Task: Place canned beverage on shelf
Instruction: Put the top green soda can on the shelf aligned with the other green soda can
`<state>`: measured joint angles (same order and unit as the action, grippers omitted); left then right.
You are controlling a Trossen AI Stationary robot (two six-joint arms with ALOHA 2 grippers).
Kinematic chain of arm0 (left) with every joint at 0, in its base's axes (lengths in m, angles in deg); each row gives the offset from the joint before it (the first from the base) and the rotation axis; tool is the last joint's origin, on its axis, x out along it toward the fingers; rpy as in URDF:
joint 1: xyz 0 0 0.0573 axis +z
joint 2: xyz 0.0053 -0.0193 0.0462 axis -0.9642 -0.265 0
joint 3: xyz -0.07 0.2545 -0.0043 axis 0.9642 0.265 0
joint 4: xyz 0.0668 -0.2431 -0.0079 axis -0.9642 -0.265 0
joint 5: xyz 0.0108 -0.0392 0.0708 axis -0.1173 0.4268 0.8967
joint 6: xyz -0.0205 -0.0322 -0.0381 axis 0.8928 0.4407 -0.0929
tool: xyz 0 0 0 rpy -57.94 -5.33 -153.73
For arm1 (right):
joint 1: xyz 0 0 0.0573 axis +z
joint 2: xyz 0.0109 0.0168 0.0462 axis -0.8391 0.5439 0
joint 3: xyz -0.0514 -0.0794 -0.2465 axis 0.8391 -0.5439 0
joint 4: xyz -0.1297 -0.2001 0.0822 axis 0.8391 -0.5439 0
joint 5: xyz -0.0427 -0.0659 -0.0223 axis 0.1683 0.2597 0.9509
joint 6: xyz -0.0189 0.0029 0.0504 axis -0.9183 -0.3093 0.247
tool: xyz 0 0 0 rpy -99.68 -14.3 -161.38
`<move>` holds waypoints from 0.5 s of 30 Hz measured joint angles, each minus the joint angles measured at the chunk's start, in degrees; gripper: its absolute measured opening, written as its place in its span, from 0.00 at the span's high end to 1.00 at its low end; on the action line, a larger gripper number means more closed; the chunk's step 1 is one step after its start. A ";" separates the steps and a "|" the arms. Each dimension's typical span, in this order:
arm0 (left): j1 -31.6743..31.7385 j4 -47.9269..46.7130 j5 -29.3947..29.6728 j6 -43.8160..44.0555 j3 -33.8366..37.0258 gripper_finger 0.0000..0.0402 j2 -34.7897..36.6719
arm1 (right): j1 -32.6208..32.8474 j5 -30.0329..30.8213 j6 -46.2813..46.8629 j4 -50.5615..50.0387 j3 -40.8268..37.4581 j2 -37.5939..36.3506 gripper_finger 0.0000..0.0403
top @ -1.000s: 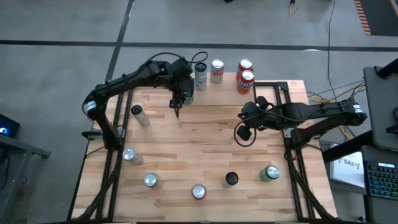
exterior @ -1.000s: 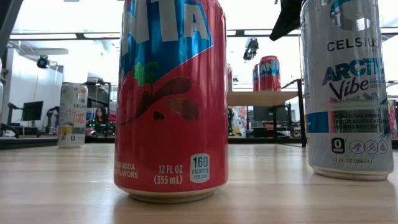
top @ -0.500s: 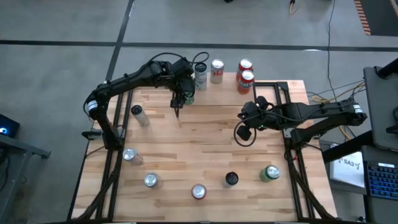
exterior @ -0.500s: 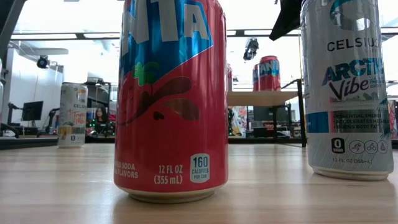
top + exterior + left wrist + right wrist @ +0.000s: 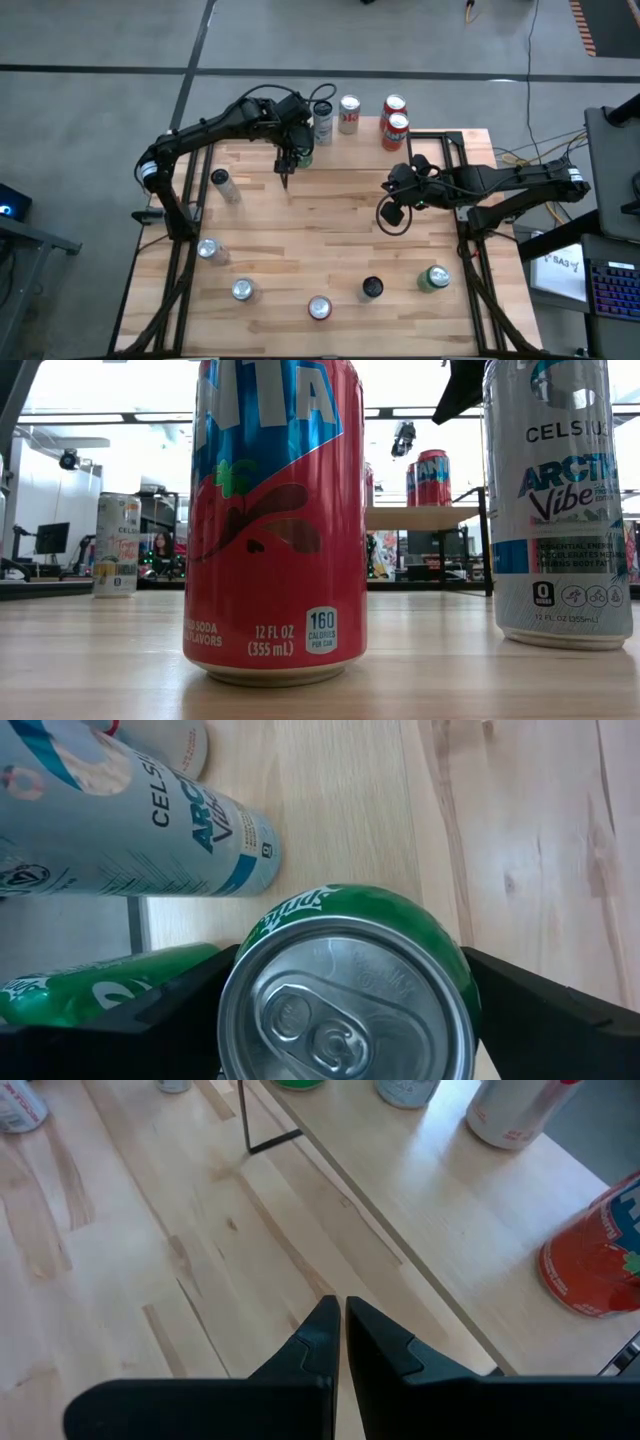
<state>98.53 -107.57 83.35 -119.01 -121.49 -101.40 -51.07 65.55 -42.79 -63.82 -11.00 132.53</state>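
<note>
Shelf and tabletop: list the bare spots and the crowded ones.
The shelf has bare board left of the two red cans. Its left stretch is crowded: the left hand around the green can, beside the Celsius can and the silver can. Mid-table is bare.

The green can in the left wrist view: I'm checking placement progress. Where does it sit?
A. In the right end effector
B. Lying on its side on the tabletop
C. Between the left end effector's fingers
C: the green can stands upright between the left end effector's dark fingers, beside the Celsius can.
</note>
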 joint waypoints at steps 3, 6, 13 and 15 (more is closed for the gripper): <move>0.00 0.23 0.00 0.00 0.00 0.16 0.00 | 0.00 0.00 0.00 0.10 -0.08 0.00 0.97; -0.01 0.65 0.00 0.00 0.02 0.16 0.00 | 0.02 0.00 0.00 0.10 -0.08 0.00 0.97; -0.02 0.89 0.00 0.02 0.02 0.16 0.00 | 0.00 0.00 0.00 0.10 -0.10 0.00 0.97; -0.02 0.94 0.00 0.02 0.02 0.16 0.00 | 0.02 0.00 0.00 0.10 -0.10 0.00 0.97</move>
<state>98.51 -106.63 83.35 -118.99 -121.46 -101.40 -51.05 65.55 -42.79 -63.72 -11.11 132.53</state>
